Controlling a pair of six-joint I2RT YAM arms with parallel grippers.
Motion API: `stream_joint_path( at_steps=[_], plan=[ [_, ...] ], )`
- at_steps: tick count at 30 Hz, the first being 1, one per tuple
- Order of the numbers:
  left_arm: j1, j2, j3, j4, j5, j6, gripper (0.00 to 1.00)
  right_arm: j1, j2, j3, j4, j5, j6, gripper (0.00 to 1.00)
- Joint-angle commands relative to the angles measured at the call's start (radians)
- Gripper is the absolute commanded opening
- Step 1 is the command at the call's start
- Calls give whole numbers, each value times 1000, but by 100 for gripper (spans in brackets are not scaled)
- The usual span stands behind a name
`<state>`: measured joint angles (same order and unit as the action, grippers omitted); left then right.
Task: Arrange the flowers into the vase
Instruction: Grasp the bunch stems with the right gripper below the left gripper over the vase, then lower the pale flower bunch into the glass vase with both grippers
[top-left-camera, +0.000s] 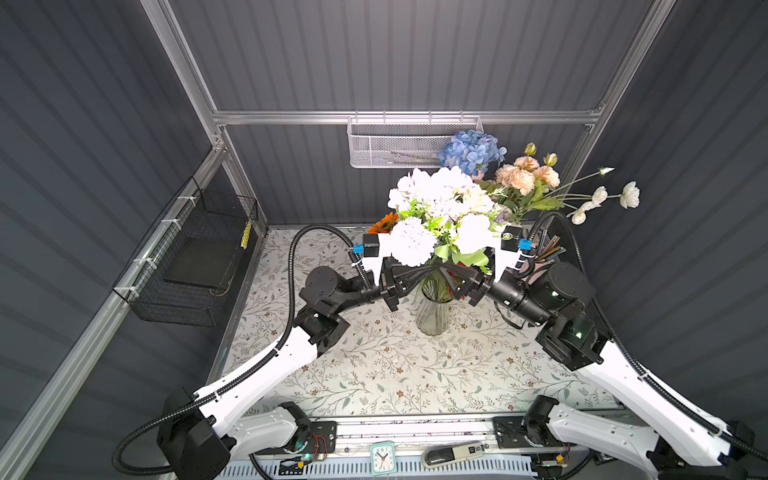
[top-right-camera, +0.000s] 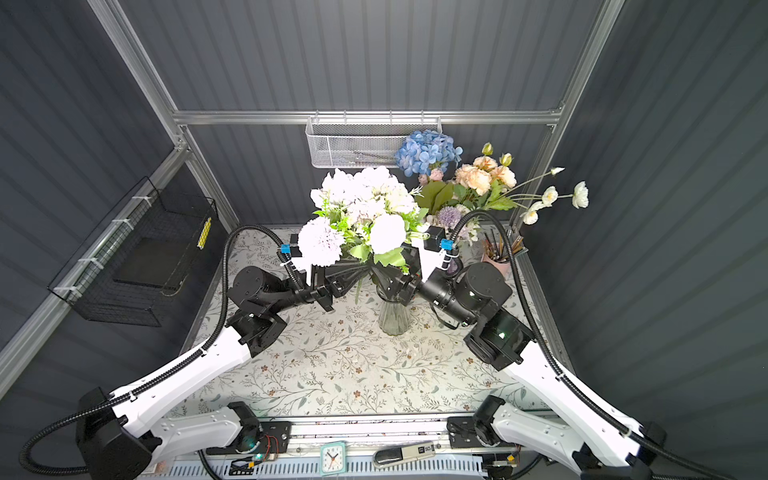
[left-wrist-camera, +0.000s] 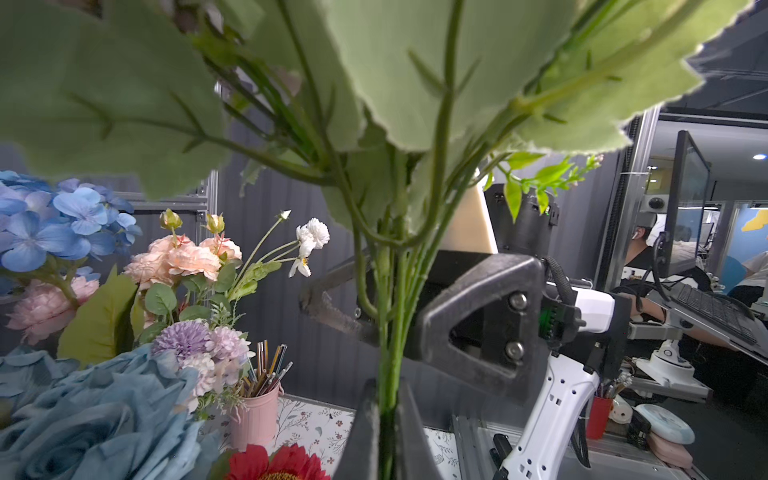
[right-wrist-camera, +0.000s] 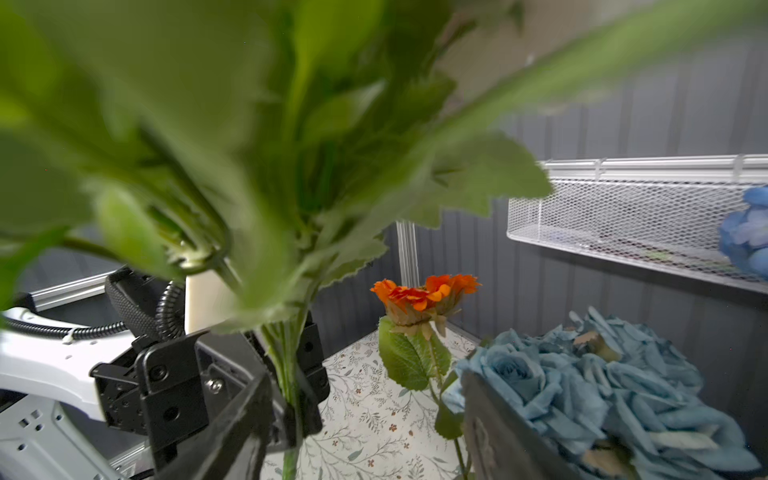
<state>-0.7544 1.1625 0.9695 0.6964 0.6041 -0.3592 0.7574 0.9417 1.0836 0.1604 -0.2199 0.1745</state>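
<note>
A clear glass vase (top-left-camera: 432, 313) (top-right-camera: 392, 316) stands mid-table on the floral cloth. Above it hangs a bunch of white flowers (top-left-camera: 440, 216) (top-right-camera: 361, 216) with green leaves. My left gripper (top-left-camera: 428, 272) (left-wrist-camera: 386, 419) is shut on its stems (left-wrist-camera: 388, 365). The stem tips (top-right-camera: 358, 291) hang just left of the vase rim in a top view. My right gripper (top-left-camera: 451, 280) (right-wrist-camera: 365, 428) is open, its jaws on either side of the same stems. More flowers stand at the back: blue hydrangea (top-left-camera: 471, 151), peach blooms (top-left-camera: 525, 174), blue roses (right-wrist-camera: 582, 374), an orange daisy (right-wrist-camera: 424, 295).
A pink tin of sticks (left-wrist-camera: 253, 419) (top-left-camera: 544, 257) stands at the back right. A white mesh basket (top-left-camera: 415, 143) hangs on the rear wall and a black wire basket (top-left-camera: 187, 257) on the left wall. A small clock (top-left-camera: 382, 457) sits at the front rail.
</note>
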Motion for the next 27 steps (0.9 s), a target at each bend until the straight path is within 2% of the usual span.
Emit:
stream_joint_path(
  at_steps=[1,4,8,19,24,27],
  plan=[
    [-8,8,31,-13,10,42,0,-24,3,-11,73,-79,72,65],
    [-10,17,31,-18,9,51,0,-33,13,-14,94,-144,93,60],
    [-10,23,29,-20,-1,58,0,-35,31,-14,97,-214,107,59],
    [-13,37,31,-7,4,71,0,-35,74,-8,73,-239,118,49],
    [-22,38,37,-39,10,100,0,-36,80,-4,70,-239,114,38],
    [-27,36,37,-66,8,119,0,-38,80,-5,63,-236,111,25]
  ],
)
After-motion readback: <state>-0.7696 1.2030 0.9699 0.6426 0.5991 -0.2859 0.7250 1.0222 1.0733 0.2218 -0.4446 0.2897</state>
